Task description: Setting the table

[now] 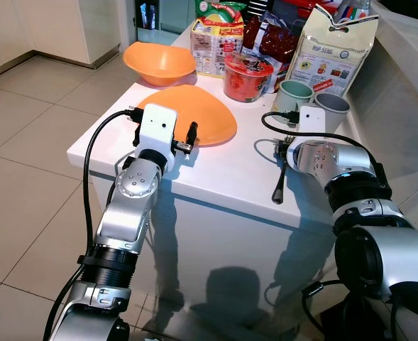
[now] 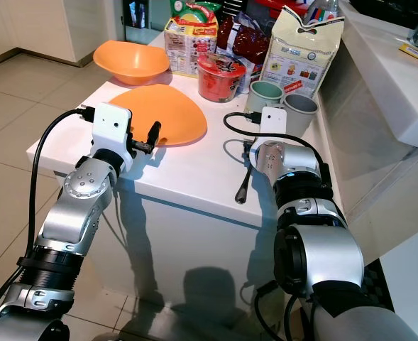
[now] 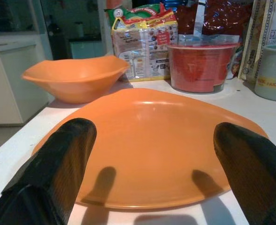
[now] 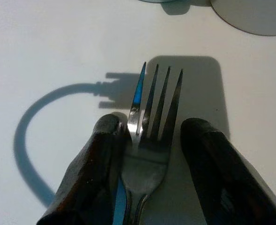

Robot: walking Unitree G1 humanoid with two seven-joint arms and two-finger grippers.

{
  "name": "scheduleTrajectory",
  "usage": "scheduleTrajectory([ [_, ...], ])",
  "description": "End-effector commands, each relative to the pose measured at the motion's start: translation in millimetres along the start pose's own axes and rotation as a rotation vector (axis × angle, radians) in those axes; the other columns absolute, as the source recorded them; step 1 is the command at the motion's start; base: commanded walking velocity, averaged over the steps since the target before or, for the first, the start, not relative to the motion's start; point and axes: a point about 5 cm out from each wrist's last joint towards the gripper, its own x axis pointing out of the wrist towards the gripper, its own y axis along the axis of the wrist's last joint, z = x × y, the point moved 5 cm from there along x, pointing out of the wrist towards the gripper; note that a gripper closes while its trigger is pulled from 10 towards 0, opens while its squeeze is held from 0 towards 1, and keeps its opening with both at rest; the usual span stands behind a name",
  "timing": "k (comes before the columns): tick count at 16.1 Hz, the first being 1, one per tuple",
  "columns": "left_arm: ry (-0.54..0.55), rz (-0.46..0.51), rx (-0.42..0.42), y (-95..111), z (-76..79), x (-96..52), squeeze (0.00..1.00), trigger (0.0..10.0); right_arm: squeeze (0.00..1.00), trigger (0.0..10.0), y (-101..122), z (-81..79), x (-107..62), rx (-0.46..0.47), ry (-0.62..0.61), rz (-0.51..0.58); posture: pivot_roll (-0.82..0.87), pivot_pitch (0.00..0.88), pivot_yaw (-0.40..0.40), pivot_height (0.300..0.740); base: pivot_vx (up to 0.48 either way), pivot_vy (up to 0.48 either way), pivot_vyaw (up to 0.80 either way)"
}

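A wide orange plate (image 1: 198,114) lies on the white table (image 1: 223,170), with an orange bowl (image 1: 159,62) behind it. My left gripper (image 3: 154,129) is open at the plate's near edge, one black finger (image 1: 192,132) beside the rim and nothing held. A metal fork (image 1: 278,186) lies flat on the table to the right of the plate. My right gripper (image 4: 154,123) is low over the fork's head (image 4: 154,105), open, with a finger on each side of the neck. One finger (image 4: 100,154) touches the fork; the other stands a little apart.
A red noodle cup (image 1: 248,74), two grey-green mugs (image 1: 294,94) (image 1: 331,105) and several food bags (image 1: 340,50) crowd the far side of the table. A white counter (image 2: 386,64) rises to the right. Tiled floor (image 1: 24,142) lies to the left.
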Motion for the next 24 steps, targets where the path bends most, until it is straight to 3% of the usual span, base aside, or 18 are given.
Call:
scheduleTrajectory([
  [1,-0.014,0.016,0.009,6.5,4.8,3.0,0.00,10.0,0.00,0.0,-25.0,13.4,5.0,0.011,-0.034,-0.083,0.15,0.000,-0.153,0.740,0.000,0.000,0.00],
  [15,-0.019,0.013,0.013,5.9,5.2,2.6,0.00,10.0,0.00,0.0,-23.4,11.9,5.4,-0.007,-0.040,-0.003,0.15,0.000,-0.145,0.740,0.000,0.000,0.00],
  [18,-0.019,0.012,0.013,6.0,4.6,2.6,0.00,10.0,0.00,0.0,-12.3,7.6,2.6,-0.071,-0.035,0.101,0.15,0.000,-0.141,0.740,0.000,0.000,0.00],
  [23,-0.022,0.012,0.018,6.7,3.7,2.5,0.00,10.0,0.00,0.0,24.9,-23.2,-21.2,-0.222,0.012,0.427,0.16,0.000,-0.124,0.740,0.000,0.000,0.00],
  [24,-0.022,0.012,0.018,6.8,3.4,2.5,0.00,10.0,0.00,0.0,25.5,-25.2,-23.0,-0.231,0.017,0.445,0.16,0.000,-0.122,0.740,0.000,0.000,0.00],
])
